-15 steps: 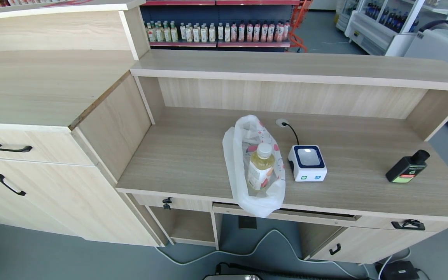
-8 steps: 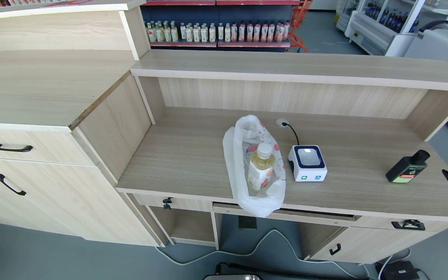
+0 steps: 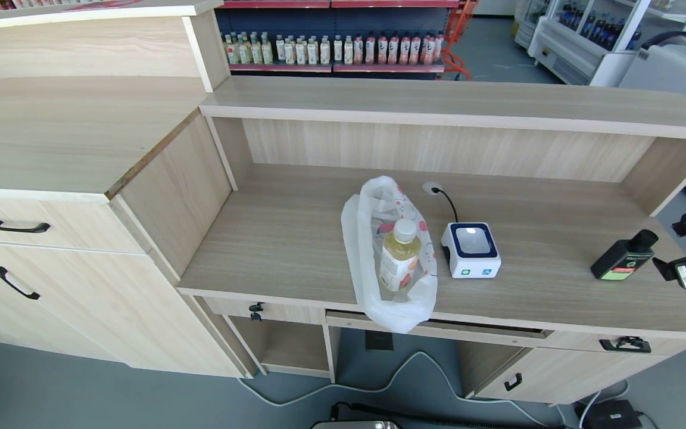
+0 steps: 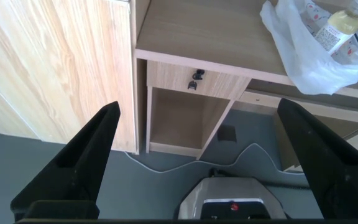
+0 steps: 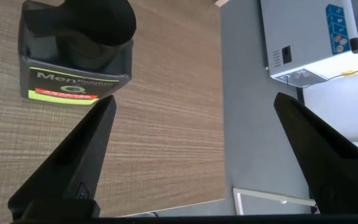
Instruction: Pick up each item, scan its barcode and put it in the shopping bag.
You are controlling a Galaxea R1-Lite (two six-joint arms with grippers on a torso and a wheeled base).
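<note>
A black bottle (image 3: 623, 257) with a green and red label lies on the wooden counter (image 3: 295, 238) near its right end; the right wrist view has it (image 5: 76, 56) close up. My right gripper (image 3: 670, 251) hangs open just right of it, not touching, and the bottle lies ahead of its spread fingers (image 5: 73, 162). A white shopping bag (image 3: 387, 250) lies at the counter's front with a pale tea bottle (image 3: 399, 253) inside. The white scanner (image 3: 470, 249) sits beside the bag. My left gripper (image 4: 197, 106) is open and empty, low before the counter's front, with the bag (image 4: 309, 50) off to one side.
A raised back shelf (image 3: 456, 101) and side wall (image 3: 670, 173) bound the counter. A tall cabinet (image 3: 69, 179) stands on the left. The scanner's black cable (image 3: 447, 202) runs back to a grommet. Drawers and cables lie below the front edge.
My right gripper has come into the head view from the right edge and moved left towards the black bottle. The bag, tea bottle and scanner have not moved.
</note>
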